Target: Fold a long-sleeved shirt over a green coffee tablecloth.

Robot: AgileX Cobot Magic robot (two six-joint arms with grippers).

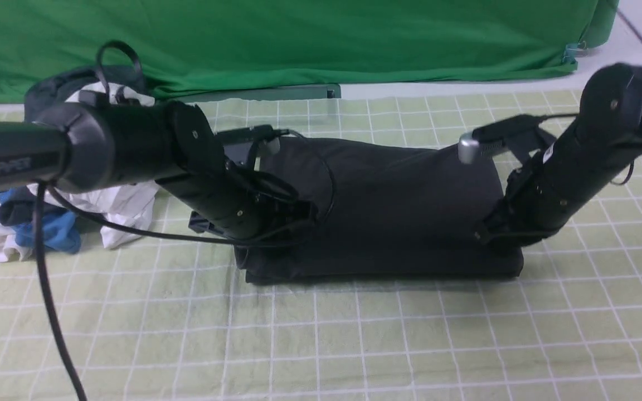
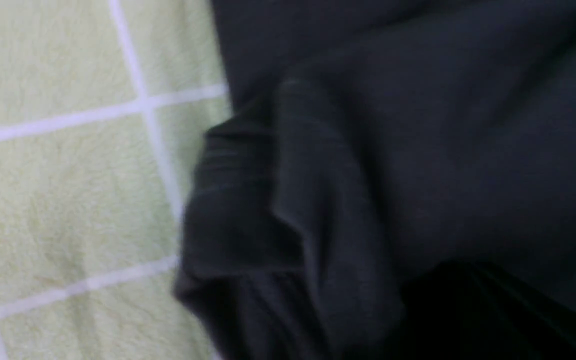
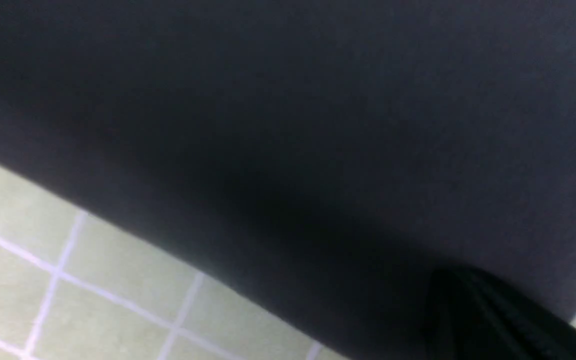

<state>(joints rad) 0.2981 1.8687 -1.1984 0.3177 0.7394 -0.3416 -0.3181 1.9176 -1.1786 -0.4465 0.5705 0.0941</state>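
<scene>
Shirt: the long-sleeved shirt (image 1: 388,211) lies folded into a black rectangle on the green coffee tablecloth (image 1: 354,345); no print shows.
Left gripper (image 1: 298,214): closed, pinching the shirt's left edge.
Right gripper (image 1: 485,231): closed at the shirt's right edge; hold unclear.
Writing: faint grey lettering on the left arm (image 1: 14,165), too blurred to read.
Pile: white and blue garments (image 1: 48,223) left of the shirt.

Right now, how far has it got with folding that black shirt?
Mostly done: the long-sleeved shirt already lies as a compact rectangle on the green coffee tablecloth. In hand: the left gripper and right gripper are shut at its two ends. Left: probably one last fold, or just letting go.
</scene>
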